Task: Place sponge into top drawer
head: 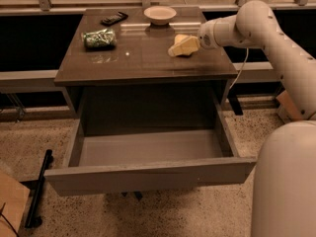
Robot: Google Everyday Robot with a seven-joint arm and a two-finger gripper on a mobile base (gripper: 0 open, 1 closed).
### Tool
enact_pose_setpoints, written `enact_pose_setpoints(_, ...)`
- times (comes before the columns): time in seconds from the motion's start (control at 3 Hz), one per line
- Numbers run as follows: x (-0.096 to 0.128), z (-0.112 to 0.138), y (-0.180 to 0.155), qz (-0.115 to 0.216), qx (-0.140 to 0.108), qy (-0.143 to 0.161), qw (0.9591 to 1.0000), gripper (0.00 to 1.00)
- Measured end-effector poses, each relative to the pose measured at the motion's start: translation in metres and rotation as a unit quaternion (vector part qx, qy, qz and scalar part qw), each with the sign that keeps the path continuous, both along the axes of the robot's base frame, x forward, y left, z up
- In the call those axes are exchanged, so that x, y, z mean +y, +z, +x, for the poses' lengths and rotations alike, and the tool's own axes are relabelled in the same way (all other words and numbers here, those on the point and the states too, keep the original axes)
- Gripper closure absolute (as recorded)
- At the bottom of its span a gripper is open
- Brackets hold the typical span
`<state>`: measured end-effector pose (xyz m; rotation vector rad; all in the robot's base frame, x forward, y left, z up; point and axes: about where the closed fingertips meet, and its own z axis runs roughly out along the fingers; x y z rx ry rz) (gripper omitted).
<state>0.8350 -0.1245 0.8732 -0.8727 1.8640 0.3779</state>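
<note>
Evidently the pickup was not yet done: at upper centre-right, the claw (191,43) appeared open at the sponge (180,47), low over the table (143,65). The top drawer (148,174) stood open below, awaiting the sponge; pickup, carrying and release remained.

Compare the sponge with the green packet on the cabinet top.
The sponge is pale yellow and smooth; the green packet is crinkly. The sponge is right of centre at the gripper; the packet lies alone at the left. Both are small and over the cabinet top.
</note>
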Motion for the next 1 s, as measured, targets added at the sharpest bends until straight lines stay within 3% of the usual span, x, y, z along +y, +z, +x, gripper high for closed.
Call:
enact_pose_setpoints(0.33, 0.001, 0.018, -0.017, -0.001, 0.013, -0.005, 0.9999, 0.00)
enact_pose_setpoints(1.0, 0.001, 0.031, -0.037, -0.002, 0.036, -0.012, 0.9993, 0.41)
